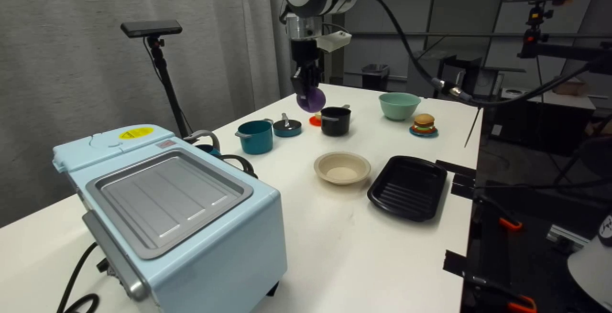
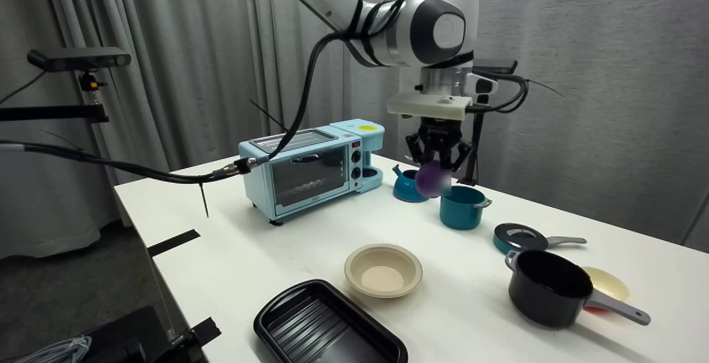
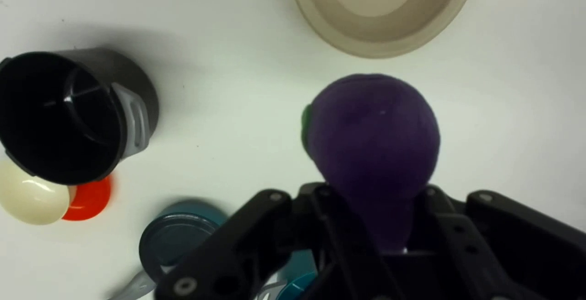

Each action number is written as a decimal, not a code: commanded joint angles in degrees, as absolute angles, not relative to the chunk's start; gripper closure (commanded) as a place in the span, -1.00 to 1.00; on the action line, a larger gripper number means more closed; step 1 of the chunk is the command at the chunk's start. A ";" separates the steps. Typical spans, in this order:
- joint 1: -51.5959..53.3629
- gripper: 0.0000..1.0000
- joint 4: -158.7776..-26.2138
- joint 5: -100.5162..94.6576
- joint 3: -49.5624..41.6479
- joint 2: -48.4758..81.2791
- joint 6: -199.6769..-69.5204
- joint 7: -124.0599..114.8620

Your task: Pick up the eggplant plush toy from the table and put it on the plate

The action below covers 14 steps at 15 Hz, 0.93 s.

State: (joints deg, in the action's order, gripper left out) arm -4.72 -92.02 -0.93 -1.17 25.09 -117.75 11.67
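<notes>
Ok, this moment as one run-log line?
end effector: closed on eggplant plush toy | lift: off table | placement on plate: pending

Matt cloth, satin metal, a dark sheen

Just right of mid-frame in the wrist view, the eggplant plush toy [image 3: 375, 126] looks like matt cloth. In an exterior view, I'd call the plate [image 1: 342, 174] near centre matt pressed paper; the black tray [image 1: 406, 193], glossy; lower left, a satin metal pan [image 1: 172, 198] on a smooth oven [image 1: 239, 255].
</notes>
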 commanded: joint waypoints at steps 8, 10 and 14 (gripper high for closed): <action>-4.58 0.89 -119.23 -1.38 0.40 17.05 -131.85 16.50; -4.76 0.89 -120.60 -1.66 0.40 18.57 -135.34 17.52; -5.37 0.89 -120.85 -1.92 0.30 21.49 -138.94 19.39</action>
State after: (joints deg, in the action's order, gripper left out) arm -4.74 -120.74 -0.92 0.46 20.24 -136.60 17.20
